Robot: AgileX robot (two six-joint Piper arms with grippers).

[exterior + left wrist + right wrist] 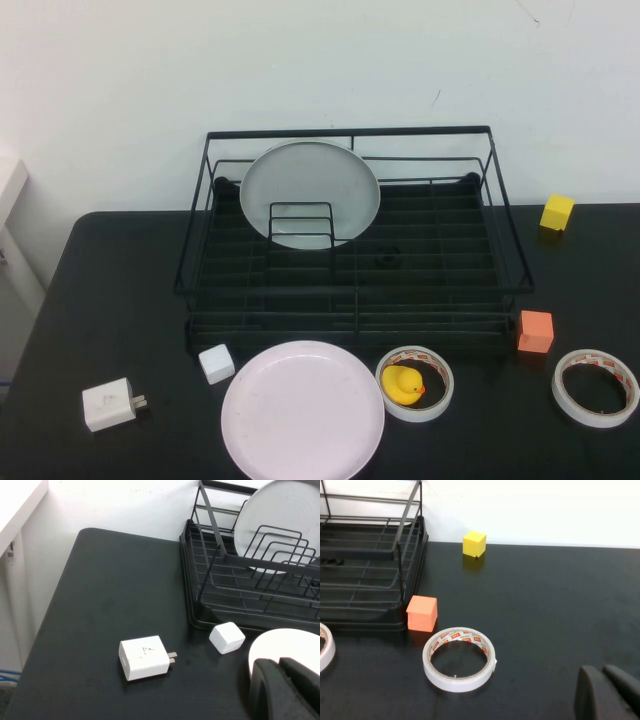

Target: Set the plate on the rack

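Observation:
The pale pink plate [302,410] lies flat on the black table at the front, just before the black wire rack [350,292]. A grey-white plate [310,190] stands upright in the rack behind a small wire divider. Neither gripper shows in the high view. In the left wrist view my left gripper [277,665] is shut and empty, hovering by the near rim of the pink plate [287,645], with the rack [220,555] beyond. In the right wrist view my right gripper [601,672] is shut and empty over bare table right of the rack [400,570].
A white charger [108,404] and a white cube [216,363] lie left of the pink plate. A tape ring [445,380] holding a yellow duck [402,384] lies to its right. An orange cube [535,331], a second tape roll [600,420] and a yellow cube [557,212] are on the right.

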